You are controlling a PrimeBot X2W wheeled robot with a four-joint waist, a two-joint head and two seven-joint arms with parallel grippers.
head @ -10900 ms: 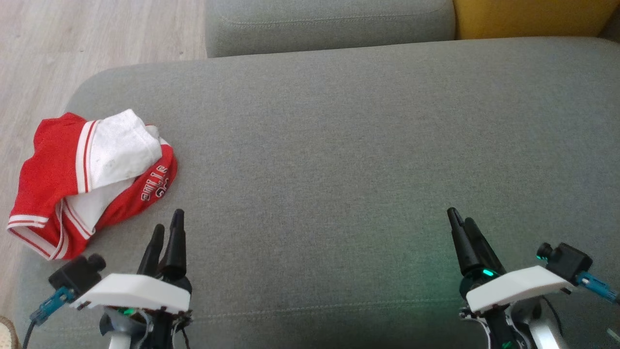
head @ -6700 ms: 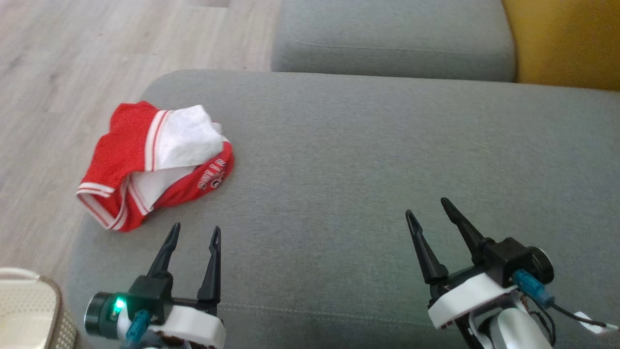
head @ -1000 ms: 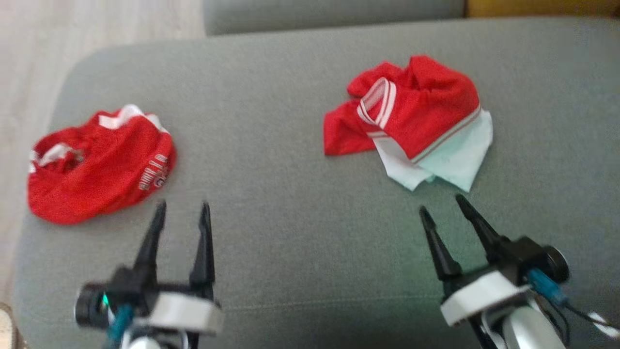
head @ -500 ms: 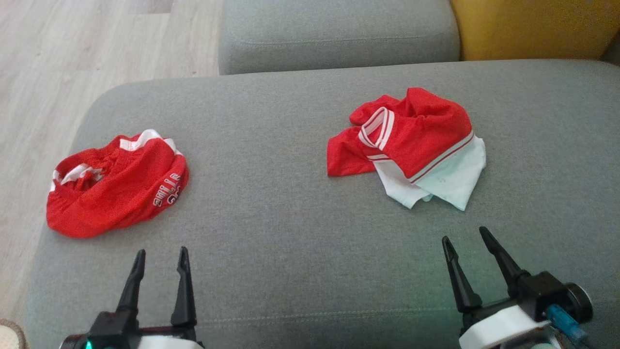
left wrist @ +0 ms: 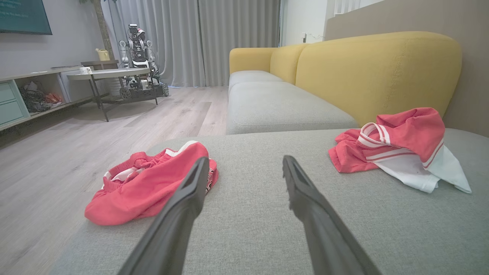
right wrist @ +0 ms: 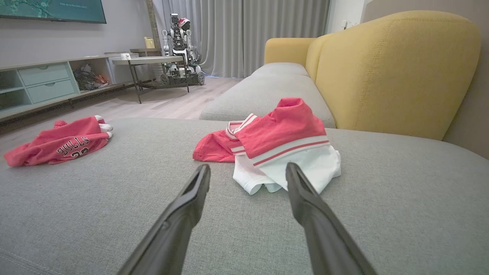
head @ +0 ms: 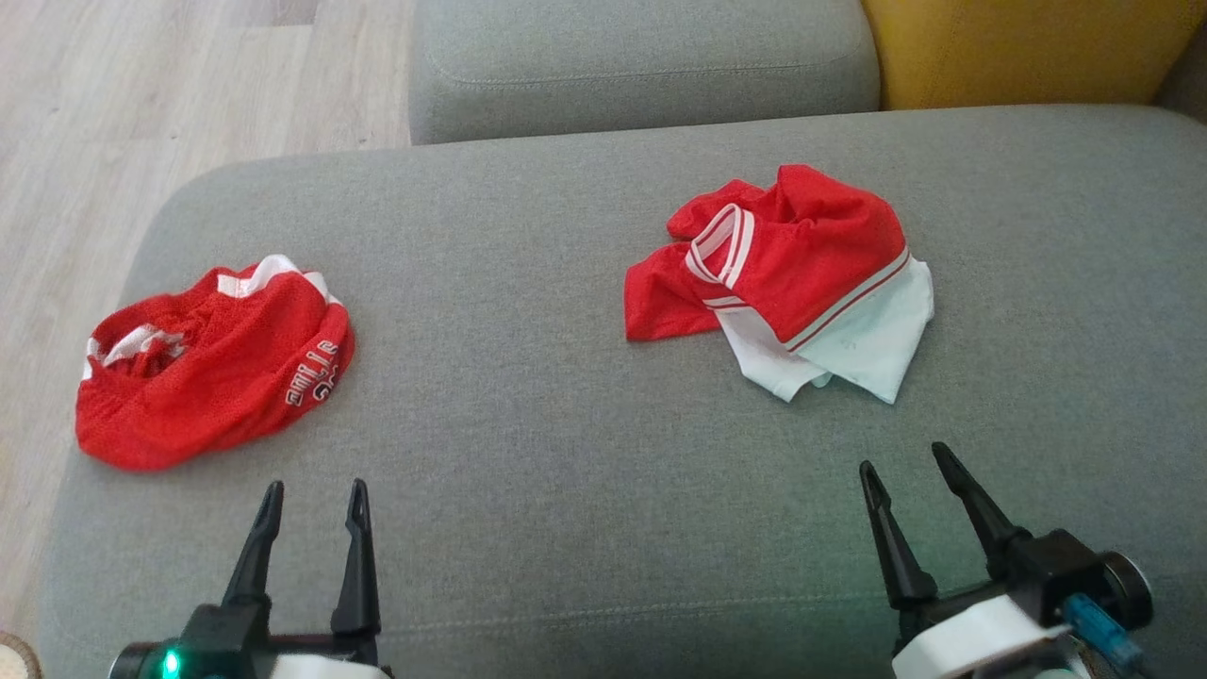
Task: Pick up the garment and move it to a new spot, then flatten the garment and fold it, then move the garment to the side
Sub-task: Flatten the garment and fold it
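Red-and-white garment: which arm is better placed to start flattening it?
Right, probably. The right gripper is open just short of the red-and-white garment; the left gripper is across the cushion, nearer the red Bulls garment.

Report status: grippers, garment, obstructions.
Left gripper open, empty. Right gripper open, empty. Red-and-white garment crumpled on sofa seat, unfolded. Second red garment lies apart, left.

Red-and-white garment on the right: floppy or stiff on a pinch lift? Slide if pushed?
Probably floppy: the red-and-white garment lies crumpled in soft folds, so one pinch would likely leave the rest hanging. Likely light: its layers look thin and the grey cushion looks undented. Pushed, it would probably bunch rather than slide on that woven surface.
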